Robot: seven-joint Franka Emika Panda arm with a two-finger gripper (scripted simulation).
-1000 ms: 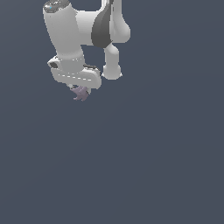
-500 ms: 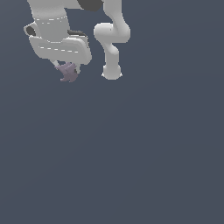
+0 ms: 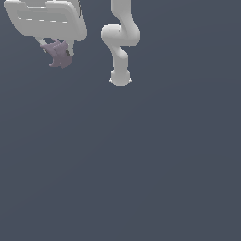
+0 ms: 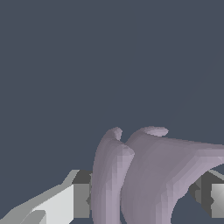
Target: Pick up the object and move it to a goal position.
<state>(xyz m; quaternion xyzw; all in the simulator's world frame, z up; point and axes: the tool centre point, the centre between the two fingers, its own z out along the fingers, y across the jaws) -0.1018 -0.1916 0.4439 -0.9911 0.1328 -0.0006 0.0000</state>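
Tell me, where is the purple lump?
The lump sits top left in the exterior view, pinched in the gripper, left of the arm's base.

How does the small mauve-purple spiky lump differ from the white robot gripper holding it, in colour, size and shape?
Colour: the mauve-purple spiky lump is dull purple; the white robot gripper is white with dark finger pads.
Size: in the exterior view the lump is far smaller than the gripper's broad body.
Shape: the lump is irregular, with curved lobes; the gripper is blocky and straight-edged.
Shared: both sit at the exterior view's upper left, with the lump clamped between the fingers.
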